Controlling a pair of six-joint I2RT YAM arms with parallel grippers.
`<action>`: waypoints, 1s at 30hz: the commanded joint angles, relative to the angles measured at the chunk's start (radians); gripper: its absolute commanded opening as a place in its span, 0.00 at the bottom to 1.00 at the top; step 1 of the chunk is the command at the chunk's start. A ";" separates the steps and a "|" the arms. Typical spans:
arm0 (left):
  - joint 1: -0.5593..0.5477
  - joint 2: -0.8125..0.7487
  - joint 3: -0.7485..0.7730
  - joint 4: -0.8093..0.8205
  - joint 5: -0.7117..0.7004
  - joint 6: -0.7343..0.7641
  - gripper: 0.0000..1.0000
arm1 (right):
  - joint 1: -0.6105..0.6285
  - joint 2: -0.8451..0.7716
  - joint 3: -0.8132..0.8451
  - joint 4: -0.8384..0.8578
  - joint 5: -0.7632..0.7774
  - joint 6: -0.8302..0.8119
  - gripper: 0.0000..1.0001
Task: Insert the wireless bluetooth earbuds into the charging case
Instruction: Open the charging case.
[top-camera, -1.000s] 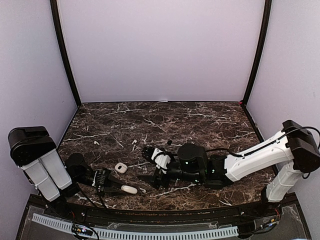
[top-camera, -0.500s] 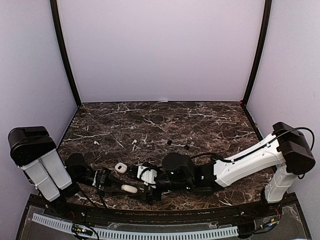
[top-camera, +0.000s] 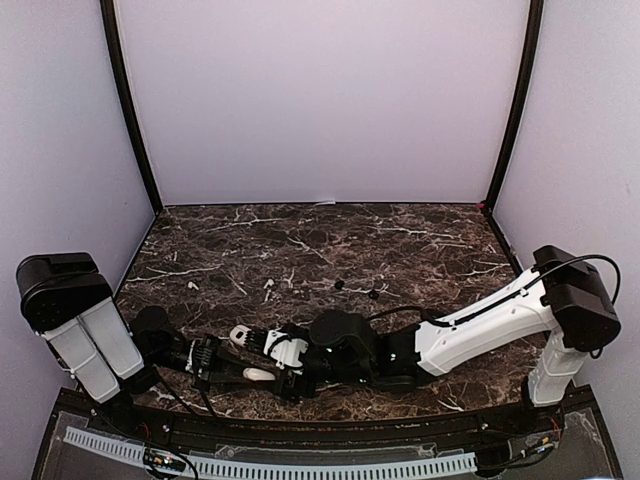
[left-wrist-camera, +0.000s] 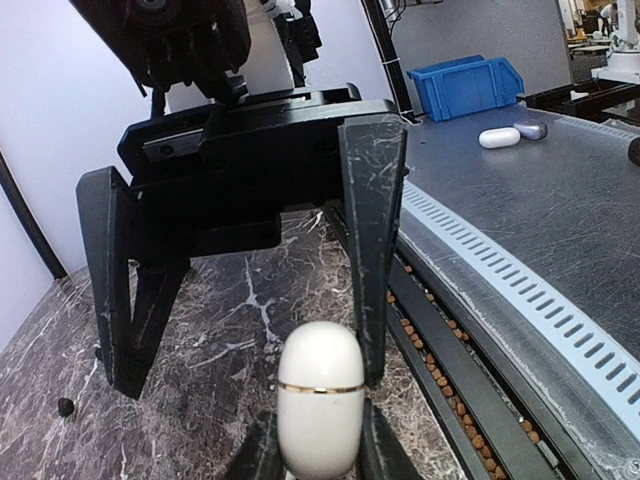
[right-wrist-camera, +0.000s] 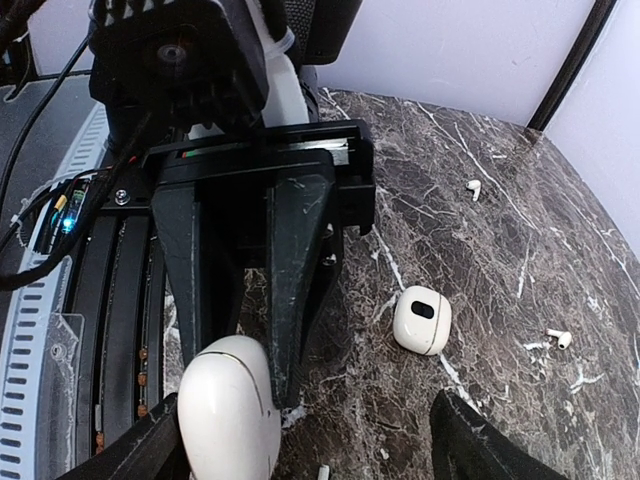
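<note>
Robotics lab: lilac-walled booth (top-camera: 320, 100), metal bench (left-wrist-camera: 560, 190) w/ blue parts bin (left-wrist-camera: 468, 88)

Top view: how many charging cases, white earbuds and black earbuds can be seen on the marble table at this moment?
Charging cases: 2, both shut
White earbuds: 2
Black earbuds: 2
Total: 6, though the arms may hide more.
</note>
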 joint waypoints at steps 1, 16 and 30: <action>-0.002 -0.008 0.001 0.214 0.045 0.001 0.00 | -0.004 -0.036 0.002 0.022 0.077 -0.008 0.79; -0.003 -0.003 0.003 0.213 0.052 0.002 0.00 | -0.033 -0.087 -0.039 0.032 0.055 0.012 0.37; -0.003 0.000 0.006 0.214 0.048 -0.013 0.00 | -0.038 -0.081 -0.036 0.022 0.079 0.023 0.35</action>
